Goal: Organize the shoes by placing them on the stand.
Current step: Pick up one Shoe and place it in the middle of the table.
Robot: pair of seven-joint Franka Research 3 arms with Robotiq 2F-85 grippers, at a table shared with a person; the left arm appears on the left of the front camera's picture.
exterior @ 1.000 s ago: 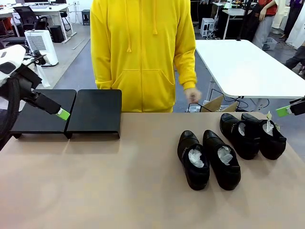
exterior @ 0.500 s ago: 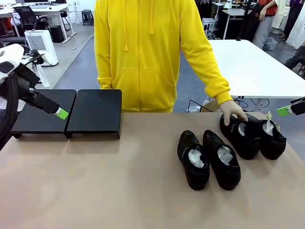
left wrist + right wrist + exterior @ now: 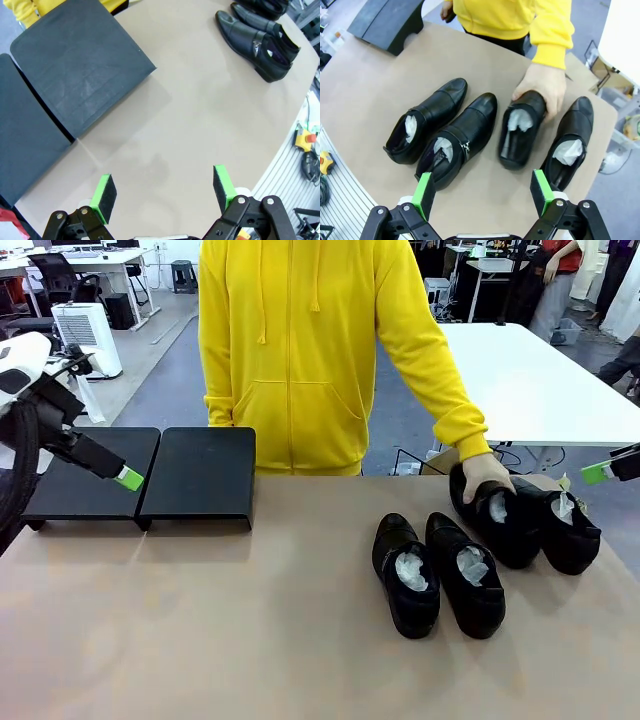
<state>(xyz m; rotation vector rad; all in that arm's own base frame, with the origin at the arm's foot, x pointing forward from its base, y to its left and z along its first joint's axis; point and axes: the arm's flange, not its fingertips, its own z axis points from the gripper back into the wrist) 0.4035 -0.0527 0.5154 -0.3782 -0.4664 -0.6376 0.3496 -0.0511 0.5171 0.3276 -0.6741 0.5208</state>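
Left fingers [image 3: 105, 192] and right fingers [image 3: 540, 191] are spread wide, empty. Four shoes [image 3: 470, 125] are set on the surface [image 3: 380, 85], one under the person's hand [image 3: 542, 90], well apart from the stand [image 3: 200, 475]. A free shoe should be gripped across its collar.

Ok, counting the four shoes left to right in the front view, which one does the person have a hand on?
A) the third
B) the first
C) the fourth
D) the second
A: in the front view the person's hand is clasped over the far end of the third shoe, the left one of the far-right pair.
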